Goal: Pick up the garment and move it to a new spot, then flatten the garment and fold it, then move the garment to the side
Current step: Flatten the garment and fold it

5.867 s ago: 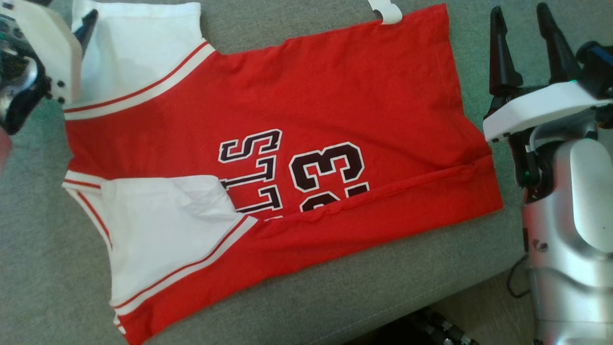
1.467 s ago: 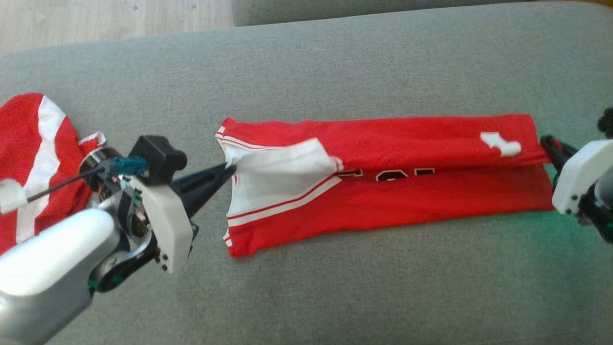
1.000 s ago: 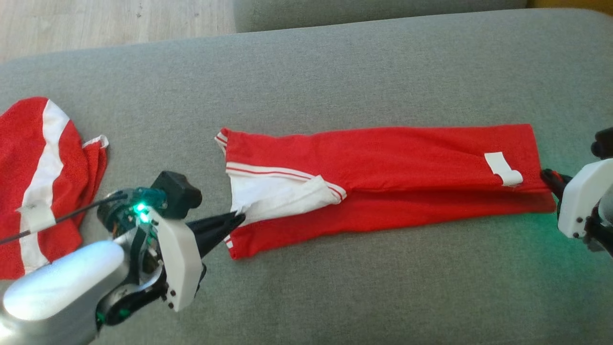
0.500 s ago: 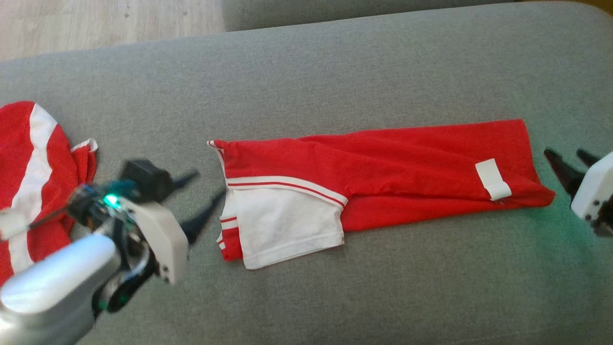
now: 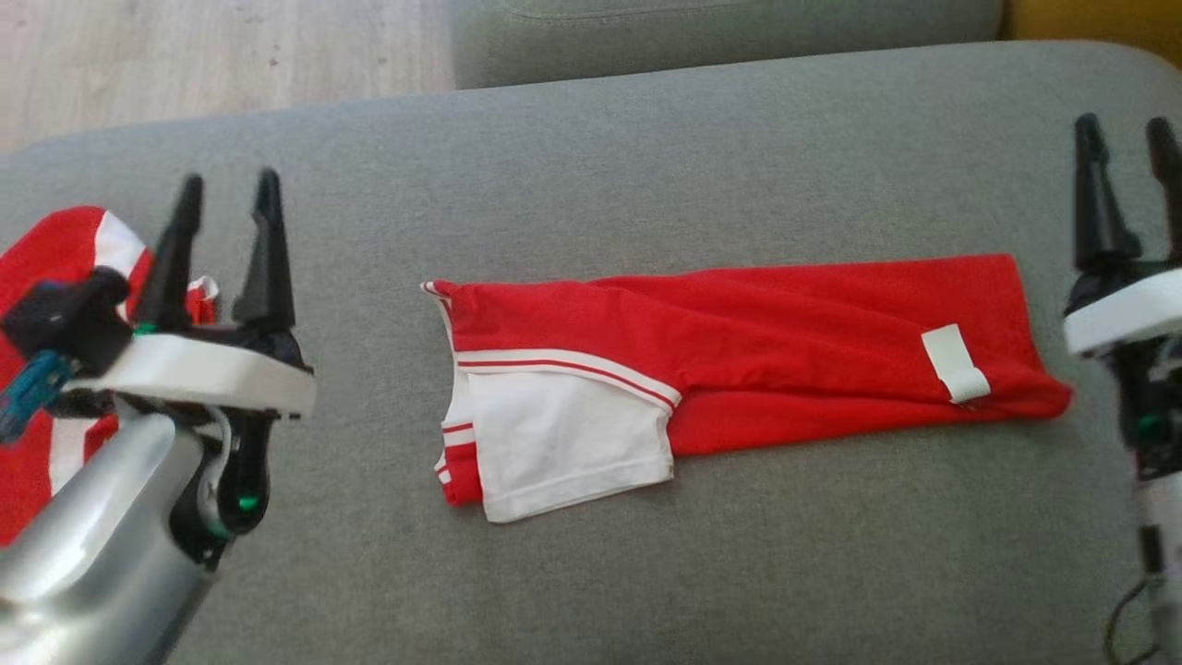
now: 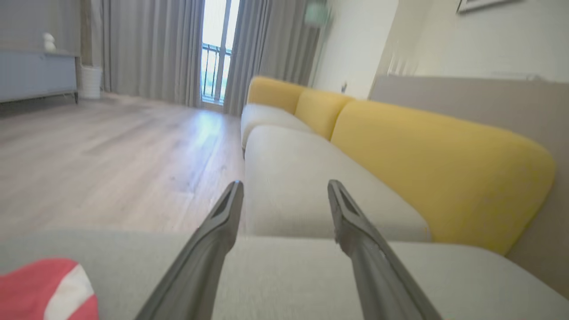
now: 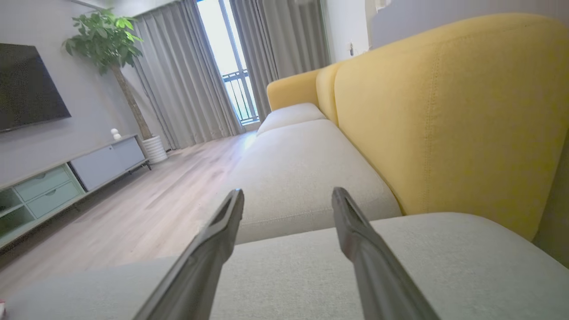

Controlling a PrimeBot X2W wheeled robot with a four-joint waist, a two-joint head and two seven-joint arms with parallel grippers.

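The red garment (image 5: 739, 342) is lying folded in a long strip on the grey sofa cushion (image 5: 646, 166), the left gripper (image 5: 229, 183) and right gripper (image 5: 1123, 125) hovering open and empty beyond its ends; soft, light and limp, it is probably wanting pinching through all layers at both ends.

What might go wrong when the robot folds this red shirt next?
Two things might. The white sleeve sticks out from the near edge of the folded shirt, so the next fold may come out lopsided. Another red and white cloth lies right beside the open left gripper, which could snag it by mistake.
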